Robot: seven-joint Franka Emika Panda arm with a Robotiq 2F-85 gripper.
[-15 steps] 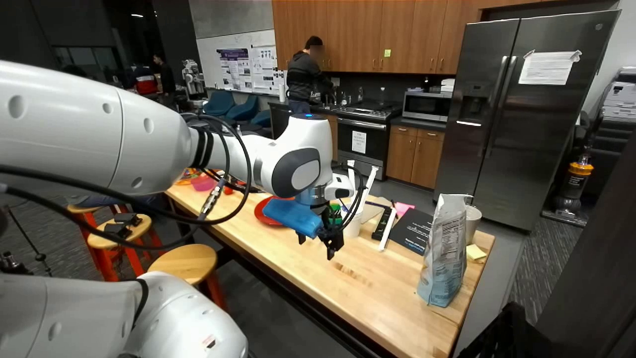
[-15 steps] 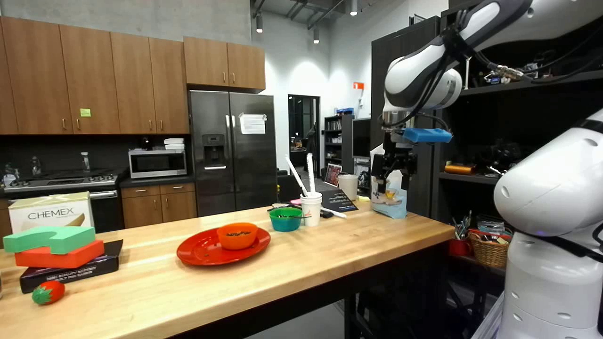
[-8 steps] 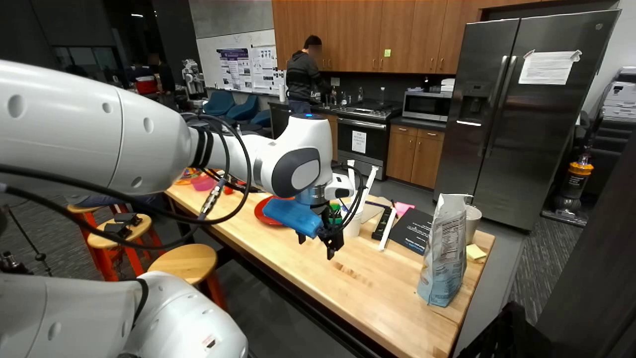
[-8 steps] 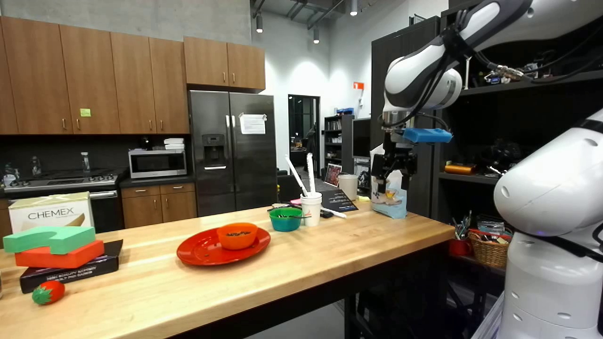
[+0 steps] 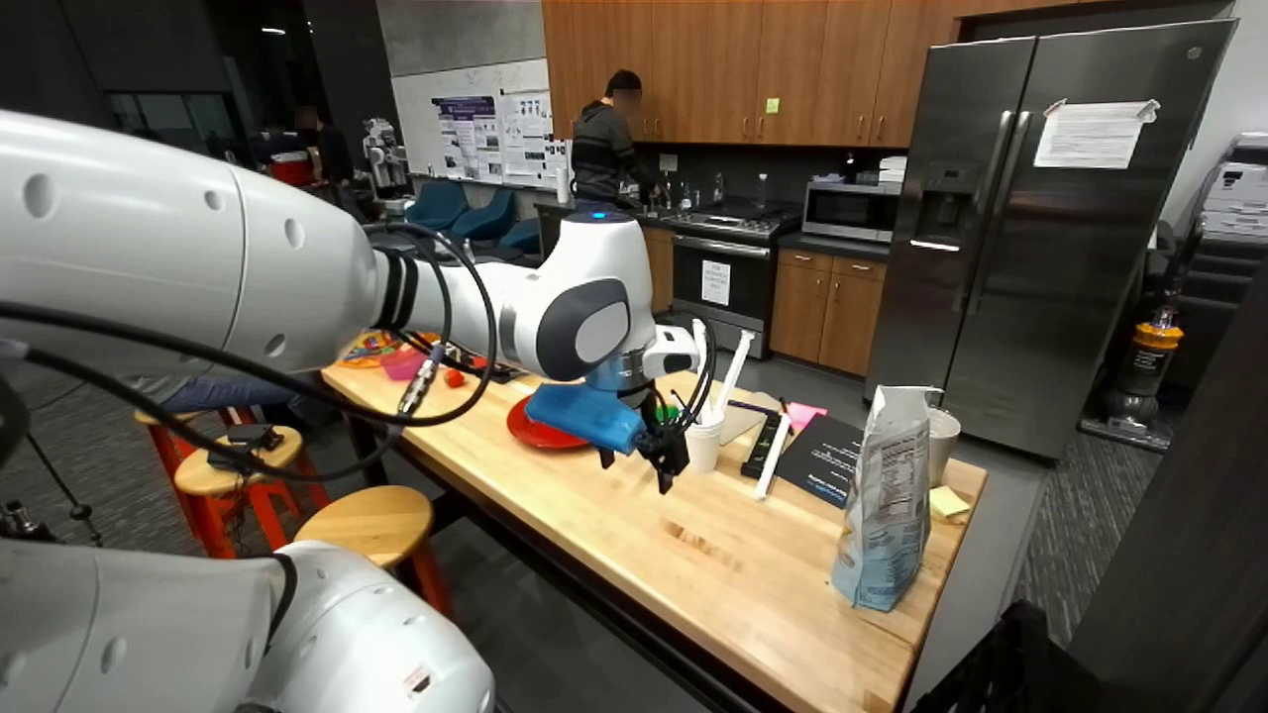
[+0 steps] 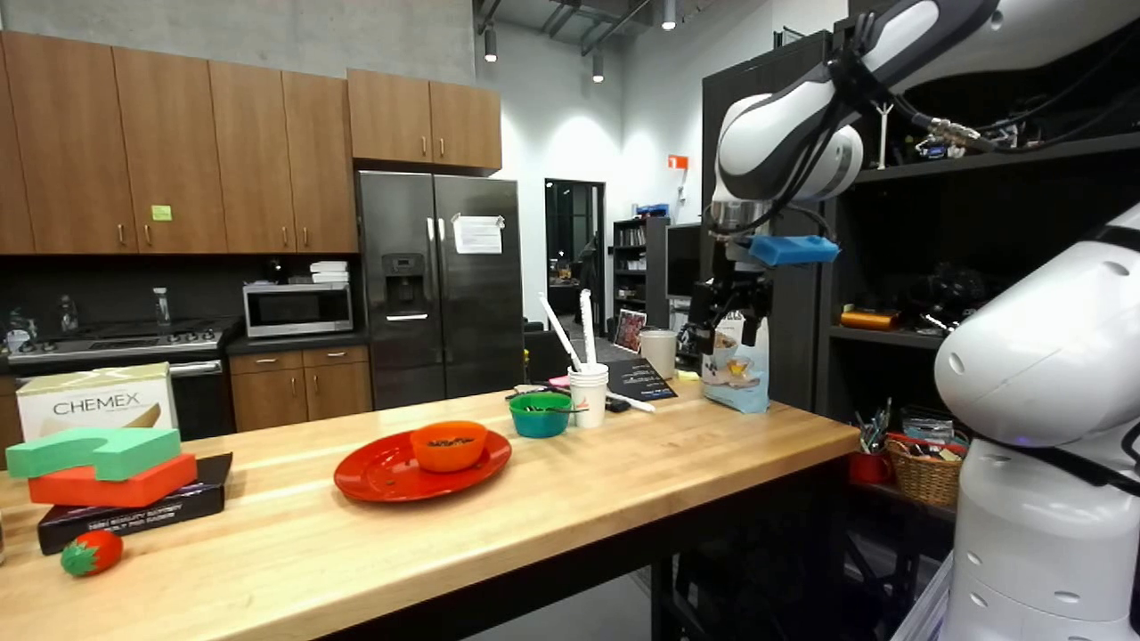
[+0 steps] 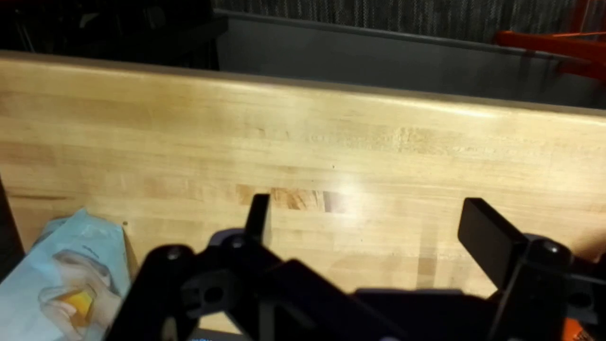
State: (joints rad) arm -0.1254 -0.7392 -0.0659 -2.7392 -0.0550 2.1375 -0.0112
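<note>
Gripper (image 7: 368, 220) released, fingers (image 7: 491, 240) spread wide apart; wood of the table (image 5: 753, 594) fills the gap between them in the wrist view. Hangs above the tabletop, tips pointing down, no contact visible. Blue piece (image 5: 584, 416) sits on the wrist just above the fingers, seen in both exterior views.

Nearest things: bag (image 5: 885, 500) and paper cups (image 5: 703, 451), can't tell which is closer. Bag is pale blue and white, standing near the table end; lower left in the wrist view, off past a finger. Gripper overlaps the bag (image 6: 737, 378) by line of sight in an exterior view, but the two are apart. Paper cups: white, stacked upright, long white sticks (image 6: 588, 329) standing in them.

Around: green bowl (image 6: 540, 422) just beside the cups, dark bits inside. Dark printed booklet (image 5: 820, 458) flat on the table between cups and bag. Pale canister (image 5: 942, 446) just behind the bag, yellow sticky notes (image 5: 948, 503) near it.

Further along: red plate (image 6: 376, 470) with orange bowl (image 6: 448, 456) on it, dark bits in the bowl. Then a pile: green block (image 6: 134, 452) on red block (image 6: 134, 488) on black box (image 6: 151, 519). Chemex box (image 6: 98, 405) behind the pile, strawberry-like thing (image 6: 92, 553) in front, red with a green end.

Off the table: wooden stools (image 5: 371, 530), person (image 5: 602, 149) standing across the room, steel fridge (image 5: 1050, 257) with paper (image 5: 1095, 136) taped to its door.
</note>
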